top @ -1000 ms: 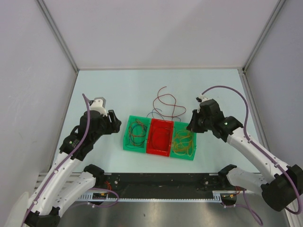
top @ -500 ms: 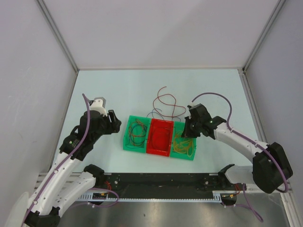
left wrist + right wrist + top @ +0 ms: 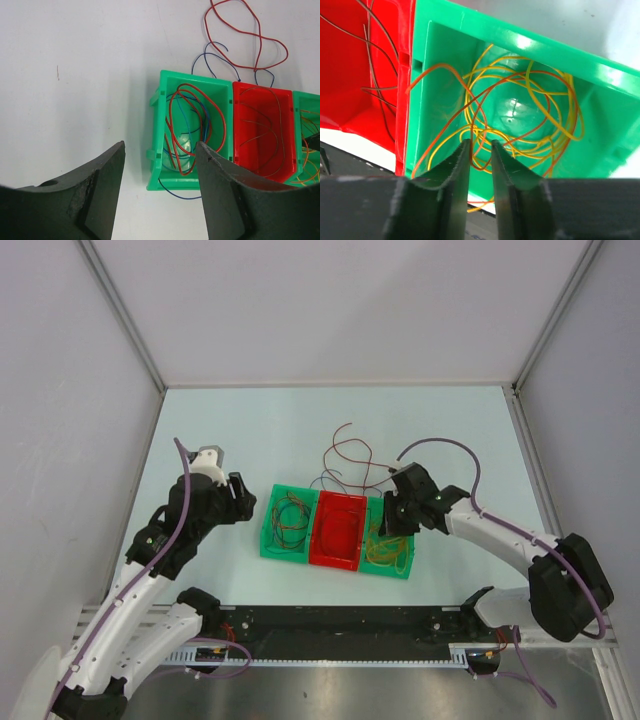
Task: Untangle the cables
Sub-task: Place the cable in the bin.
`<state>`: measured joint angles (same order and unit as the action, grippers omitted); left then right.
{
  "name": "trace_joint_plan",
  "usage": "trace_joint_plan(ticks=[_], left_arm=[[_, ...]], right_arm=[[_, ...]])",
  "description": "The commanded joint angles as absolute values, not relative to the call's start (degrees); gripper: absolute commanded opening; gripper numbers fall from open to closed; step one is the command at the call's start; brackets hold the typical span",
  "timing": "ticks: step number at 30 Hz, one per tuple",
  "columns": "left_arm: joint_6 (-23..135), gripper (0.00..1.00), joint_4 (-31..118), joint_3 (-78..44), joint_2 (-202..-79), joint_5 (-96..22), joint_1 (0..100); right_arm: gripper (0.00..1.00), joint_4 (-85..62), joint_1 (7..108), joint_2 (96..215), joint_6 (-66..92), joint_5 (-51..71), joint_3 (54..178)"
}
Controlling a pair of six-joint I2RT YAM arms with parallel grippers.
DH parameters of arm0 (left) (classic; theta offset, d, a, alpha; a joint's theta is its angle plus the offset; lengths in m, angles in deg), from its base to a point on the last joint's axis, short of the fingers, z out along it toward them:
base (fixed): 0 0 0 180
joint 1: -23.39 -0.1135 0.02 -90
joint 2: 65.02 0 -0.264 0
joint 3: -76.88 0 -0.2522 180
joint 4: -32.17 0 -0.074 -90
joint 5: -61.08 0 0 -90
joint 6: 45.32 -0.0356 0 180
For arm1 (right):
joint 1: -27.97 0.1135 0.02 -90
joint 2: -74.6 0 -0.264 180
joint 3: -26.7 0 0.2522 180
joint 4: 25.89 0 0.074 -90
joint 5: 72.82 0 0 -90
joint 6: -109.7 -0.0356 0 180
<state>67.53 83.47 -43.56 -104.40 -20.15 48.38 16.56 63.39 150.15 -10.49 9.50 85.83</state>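
Right gripper (image 3: 481, 145) hung over yellow-orange cables (image 3: 480, 125) in the green bin (image 3: 440, 75) (beside the red bin (image 3: 350, 90)), jaws narrowly parted; left gripper (image 3: 160, 150) jaws stood wide apart.

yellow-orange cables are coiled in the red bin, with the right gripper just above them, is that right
Not quite. The yellow-orange cables are coiled in the green bin at the right end of the row, next to the red bin, not in the red one. The right gripper is just above them, as the right wrist view shows.
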Motion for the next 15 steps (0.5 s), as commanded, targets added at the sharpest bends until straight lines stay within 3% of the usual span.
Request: trace_joint_plan(ticks=[1,15], left_arm=[[66.6,0.63,82.0,-43.7,-104.3,-20.4,48.0],[66.6,0.64,82.1,-43.7,-104.0,-20.3,48.0]], right_arm=[[0.31,19.6,63.8,146.9,-9.4,12.0,90.4],[0.48,28.6,63.7,145.6,-5.8,15.7,99.2]])
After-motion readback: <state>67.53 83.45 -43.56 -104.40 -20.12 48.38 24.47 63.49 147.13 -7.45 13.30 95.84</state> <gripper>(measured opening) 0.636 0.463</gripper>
